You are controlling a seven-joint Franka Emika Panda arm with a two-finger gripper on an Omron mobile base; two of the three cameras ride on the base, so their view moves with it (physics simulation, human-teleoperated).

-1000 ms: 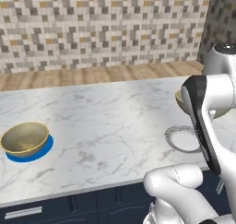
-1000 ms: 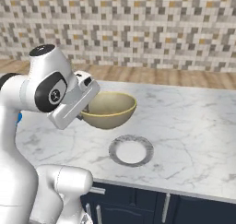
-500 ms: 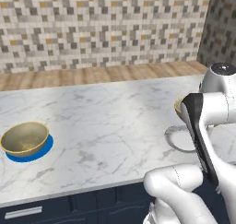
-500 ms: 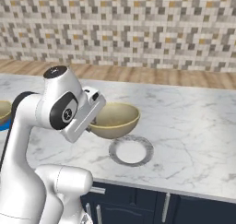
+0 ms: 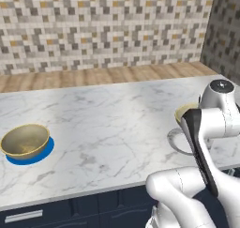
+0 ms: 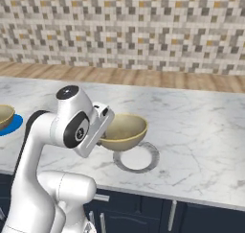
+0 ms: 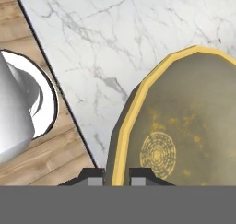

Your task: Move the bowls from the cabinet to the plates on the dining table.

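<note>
Gripper (image 7: pixel 115 176) pinches 1 bowl (image 6: pixel 123 131) by its rim above the pale plate (image 6: pixel 139 158); an off-centre release could tip it.

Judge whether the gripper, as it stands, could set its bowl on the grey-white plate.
Probably yes: the gripper holds the bowl just above the grey-white plate, with nothing between them.

This is a home kitchen: a mosaic tile wall (image 5: pixel 103 25) stands far behind, and a white marble dining table (image 5: pixel 117 128) sits on navy cupboards (image 6: pixel 191 220) with silver handles.
</note>
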